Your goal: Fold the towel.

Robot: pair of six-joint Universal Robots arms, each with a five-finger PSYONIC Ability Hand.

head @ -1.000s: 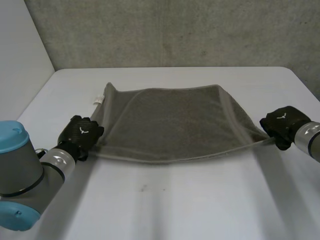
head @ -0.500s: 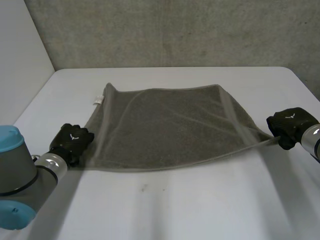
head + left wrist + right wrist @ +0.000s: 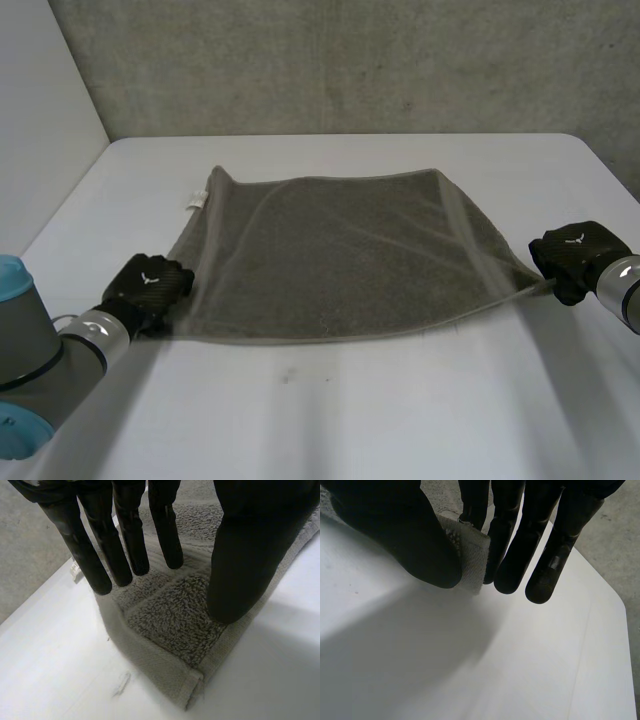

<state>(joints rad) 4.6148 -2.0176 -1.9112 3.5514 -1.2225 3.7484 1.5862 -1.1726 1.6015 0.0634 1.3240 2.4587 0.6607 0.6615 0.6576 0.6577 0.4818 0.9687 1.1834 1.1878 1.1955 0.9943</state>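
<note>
Head view: towel [image 3: 340,250] lies spread mid-table on the white table [image 3: 350,420]. The left hand [image 3: 150,285] is at its 8 o'clock corner and the right hand [image 3: 575,255] at its 4 o'clock corner, which is drawn to a point. A white tag [image 3: 197,200] sits at the 10 o'clock corner. This view gives the layout, not the grips. Left wrist view: the left hand [image 3: 250,555] is released, fingers straight, thumb resting on the towel [image 3: 175,620], corner flat on the table. Right wrist view: the right hand [image 3: 395,530] pinches the towel [image 3: 467,555] corner between thumb and fingers. Judgement: light, limp, grippy terry that sags between holds, so grab the near corners at the hem.
</note>
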